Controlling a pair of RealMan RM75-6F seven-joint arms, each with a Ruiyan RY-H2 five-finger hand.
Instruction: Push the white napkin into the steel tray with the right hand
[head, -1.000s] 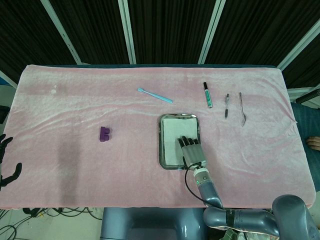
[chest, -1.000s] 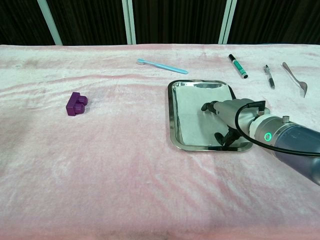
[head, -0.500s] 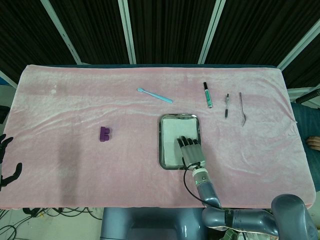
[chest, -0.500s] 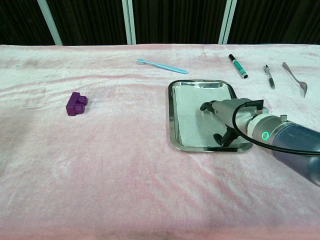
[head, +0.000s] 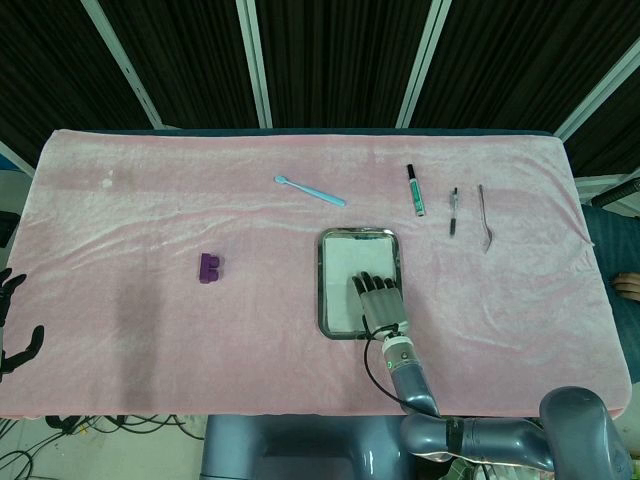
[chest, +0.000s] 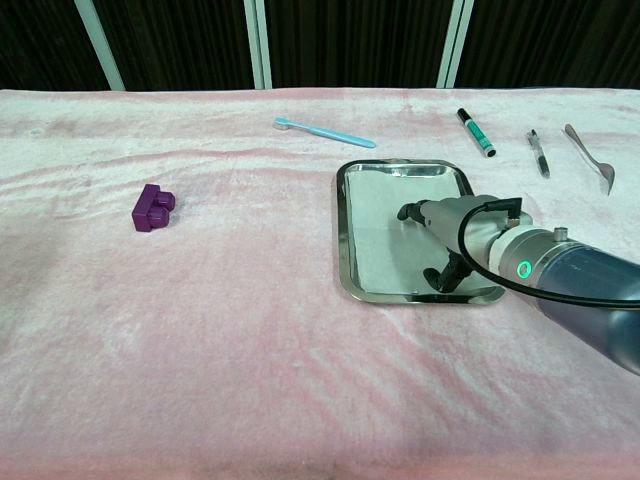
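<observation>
While the right hand (head: 381, 303) is lying flat over the lower right part of the steel tray (head: 323, 285), its fingers (head: 366, 287) are stretching side by side toward the top of the frame and holding nothing. Under them the white napkin (head: 345, 275) is lying spread inside the tray, covering most of its floor; the fingers are resting over the napkin's lower right portion, and the rest of the sheet is showing to the upper left of them. From the chest view the same hand (chest: 462, 235) is reaching in from the right edge of the frame, its fingertips (chest: 408, 212) sitting over the napkin (chest: 380, 225) near the middle of the tray (chest: 343, 240), with the thumb hanging down by the tray's near rim. Whether the fingers are pressing on the sheet or hovering just above it cannot be told.

At the lower left edge of the head view the left hand (head: 12, 322) is only partly showing, over the pink counter (head: 150, 320), and how its fingers are set cannot be told.

Elsewhere on the counter, a purple block (head: 209, 267) is lying left of the tray, a light blue toothbrush (head: 309, 190) above it, and a marker (head: 414, 190), a pen (head: 453, 211) and a spoon (head: 484, 217) to the upper right.
</observation>
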